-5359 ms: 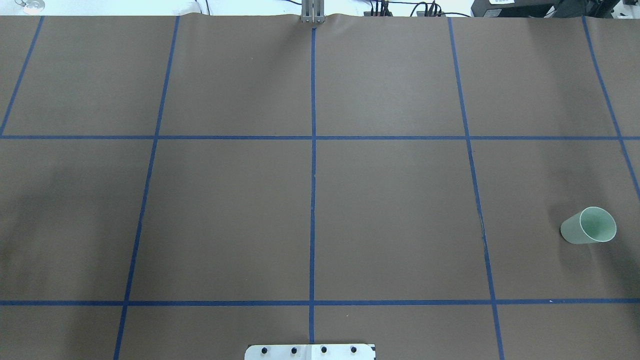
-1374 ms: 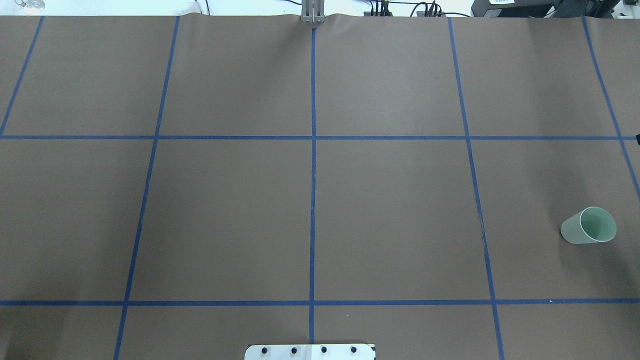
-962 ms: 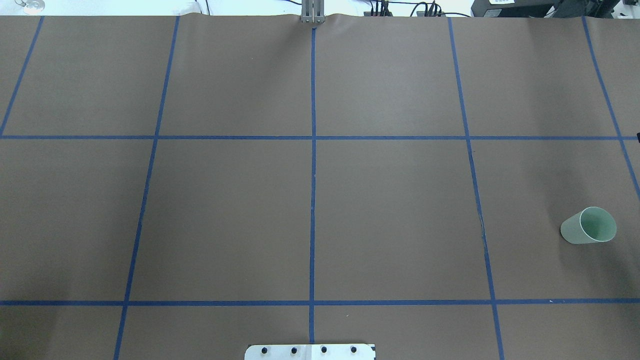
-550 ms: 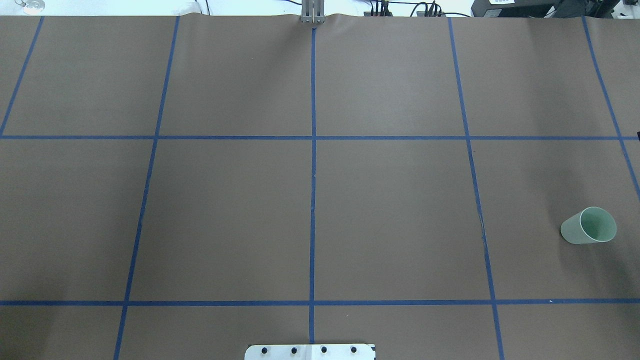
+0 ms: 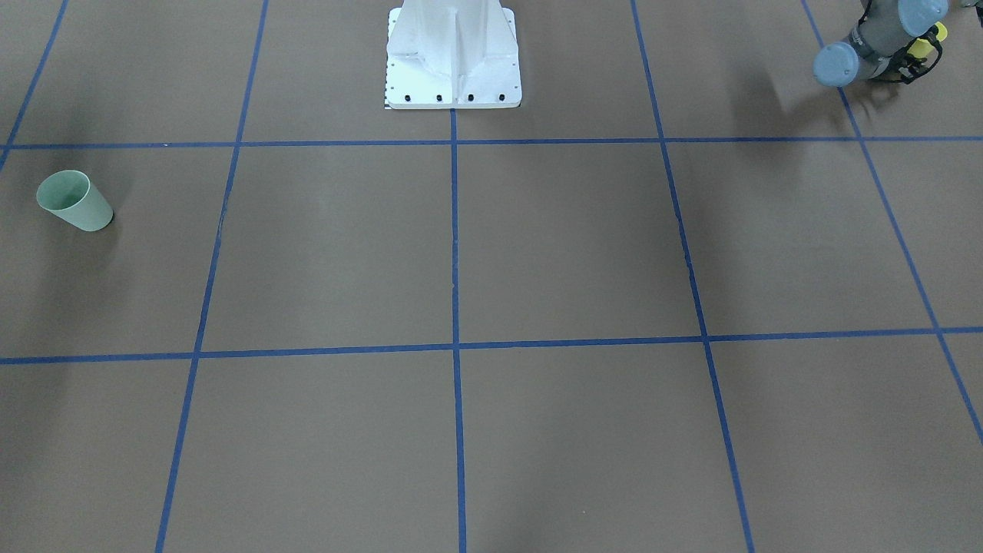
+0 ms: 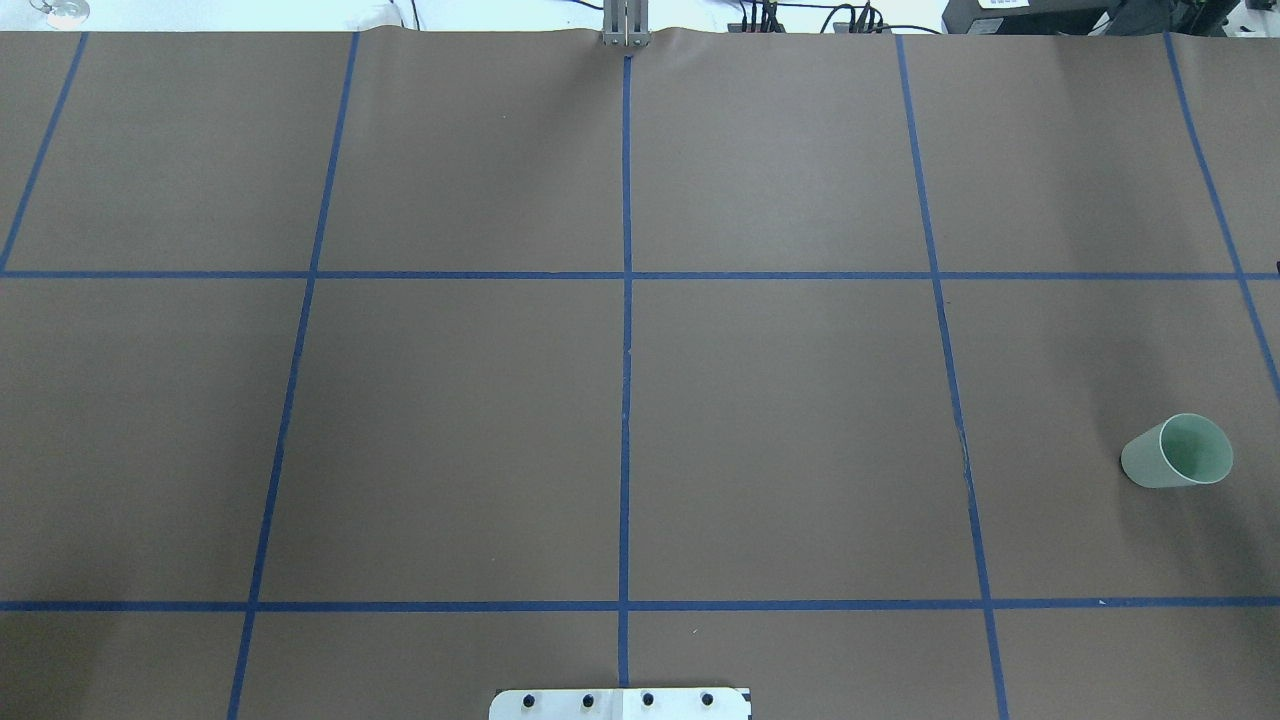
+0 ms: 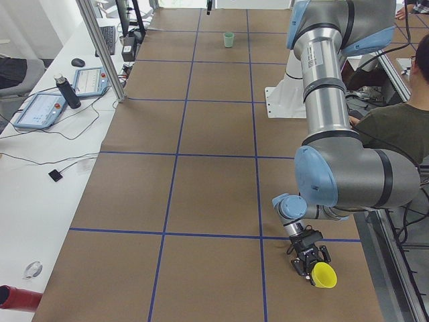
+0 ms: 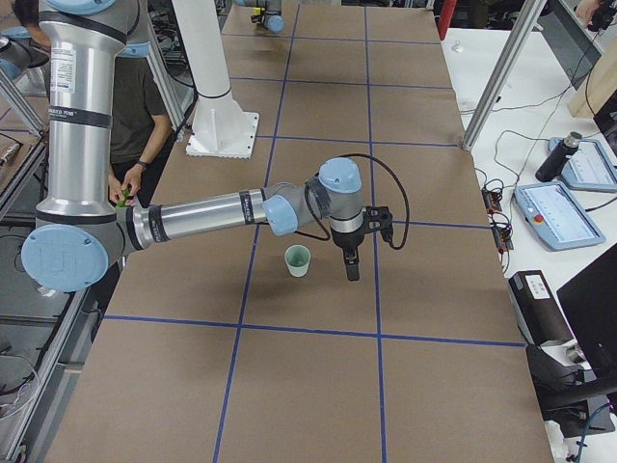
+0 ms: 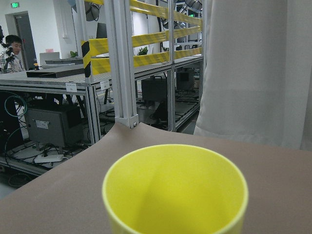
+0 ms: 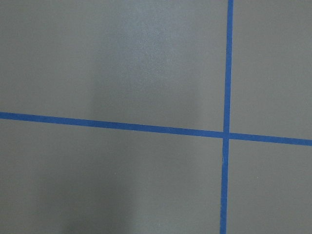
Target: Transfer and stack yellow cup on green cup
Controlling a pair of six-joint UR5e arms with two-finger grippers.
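Note:
The yellow cup (image 9: 175, 190) fills the bottom of the left wrist view, its open rim toward the camera. In the exterior left view my left gripper (image 7: 310, 260) is shut on the yellow cup (image 7: 324, 275) low over the table's near corner. It also shows in the front-facing view (image 5: 921, 54) at the top right. The green cup (image 6: 1177, 452) stands upright at the table's far right. It also shows in the front-facing view (image 5: 74, 201). My right gripper (image 8: 351, 273) hangs fingers down just beside the green cup (image 8: 298, 260); it is open.
The brown table (image 6: 780, 420) carries a grid of blue tape. The white robot base (image 5: 453, 61) sits at the middle of its edge. A desk with tablets and a bottle (image 7: 67, 90) runs along one side, and a seated person (image 7: 395, 134) is behind the robot.
The green cup has not moved. A broad shadow on the table's left side in the earliest overhead frame is gone now.

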